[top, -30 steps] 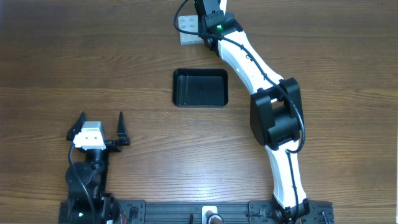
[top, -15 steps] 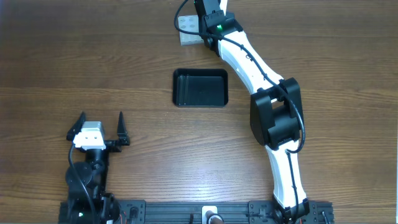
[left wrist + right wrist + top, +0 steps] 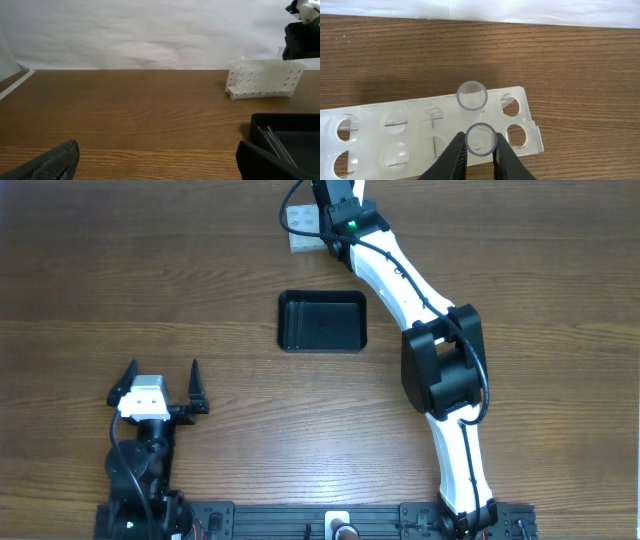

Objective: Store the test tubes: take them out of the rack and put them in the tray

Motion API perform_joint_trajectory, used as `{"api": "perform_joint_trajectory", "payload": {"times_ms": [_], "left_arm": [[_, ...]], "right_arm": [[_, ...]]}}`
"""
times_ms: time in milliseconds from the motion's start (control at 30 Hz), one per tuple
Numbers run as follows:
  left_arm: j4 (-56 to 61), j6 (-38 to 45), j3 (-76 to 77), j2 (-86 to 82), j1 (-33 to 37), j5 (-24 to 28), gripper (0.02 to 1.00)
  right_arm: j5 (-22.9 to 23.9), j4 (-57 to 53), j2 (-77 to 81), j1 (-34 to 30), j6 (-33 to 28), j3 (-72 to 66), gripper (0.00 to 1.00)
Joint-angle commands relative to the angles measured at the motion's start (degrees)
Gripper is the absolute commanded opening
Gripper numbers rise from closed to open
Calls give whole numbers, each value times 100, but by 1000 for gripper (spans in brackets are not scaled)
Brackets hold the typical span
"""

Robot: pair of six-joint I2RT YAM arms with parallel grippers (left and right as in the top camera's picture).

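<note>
Worktop: brown wood-grain table (image 3: 120, 280).

R arm (image 3: 440, 370): base at bottom edge, right of centre. Extended far up the table, elbow bent, forearm angled across toward the middle. Wrist over the rack at the far edge.

L arm (image 3: 140, 460): folded back close to its base at bottom left, well apart from tray and rack. Camera looks level across the table.

Tray (image 3: 283, 320): black, rectangular, mid-table, between the two arms and just near side of the rack. Clear tubes (image 3: 275, 140) lie flat on its floor; count not legible.

Rack (image 3: 420, 135): white translucent block w/ two rows of round holes, at far edge of table, apart from tray. Most holes in sight are vacant.

L gripper (image 3: 162, 370): fingers spread wide, nothing between them, low over bare wood.

R gripper (image 3: 479, 142): points down on the rack, fingers pinched against both sides of the gripped tube (image 3: 480, 139), an upright clear test tube in the row nearer the wrist. Cannot tell if it is raised off its hole.

Second tube (image 3: 471, 95): upright in the row behind, just beside the gripped one, not touched.
</note>
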Motion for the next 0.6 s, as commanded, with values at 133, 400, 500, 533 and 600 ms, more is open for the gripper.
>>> {"api": "perform_joint_trajectory", "payload": {"times_ms": [133, 400, 500, 533, 600], "left_arm": [[-4, 85, -26, -44, 35, 74, 998], [-4, 85, -26, -46, 35, 74, 998], [-4, 85, -26, -44, 35, 74, 996], [-4, 85, -26, -44, 35, 74, 996], [-4, 85, -26, -46, 35, 74, 998]], "right_arm": [[118, 2, 114, -22, 4, 129, 106], [120, 4, 114, -22, 4, 129, 112], [118, 2, 114, -22, 4, 129, 60], [118, 2, 114, -20, 4, 129, 49], [118, 2, 114, -13, 4, 129, 31]]}}
